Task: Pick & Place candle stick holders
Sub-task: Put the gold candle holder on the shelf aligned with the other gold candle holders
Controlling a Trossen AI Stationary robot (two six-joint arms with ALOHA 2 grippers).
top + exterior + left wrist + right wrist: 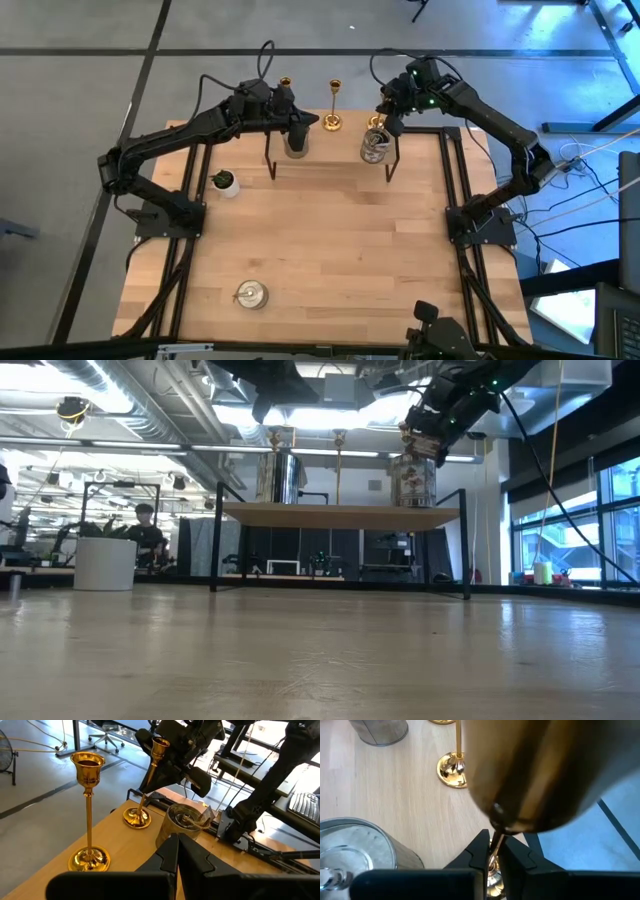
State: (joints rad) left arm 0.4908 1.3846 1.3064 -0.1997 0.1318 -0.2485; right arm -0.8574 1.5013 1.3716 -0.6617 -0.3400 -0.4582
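The shiny gold candle stick holder with slim stem [496,845] stands on the raised wooden shelf [330,160] at the counter's [330,250] far edge. The right claw [493,851] is pinched on its stem, beside a squat silvery-glass holder [374,146]. The left claw [177,851], fully closed and empty, hovers near two more gold holders [89,815] and another silvery one [296,140]. A third silvery holder [251,294] sits near the counter's front.

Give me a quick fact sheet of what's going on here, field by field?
Setting: wooden table with a raised shelf at its far edge
On shelf: two free gold candlesticks and two silvery-glass holders
Right hand: shut on a third gold candlestick's stem
Left hand: shut, empty, over the shelf
Elsewhere: one silvery-glass holder near the front, small potted plant at left
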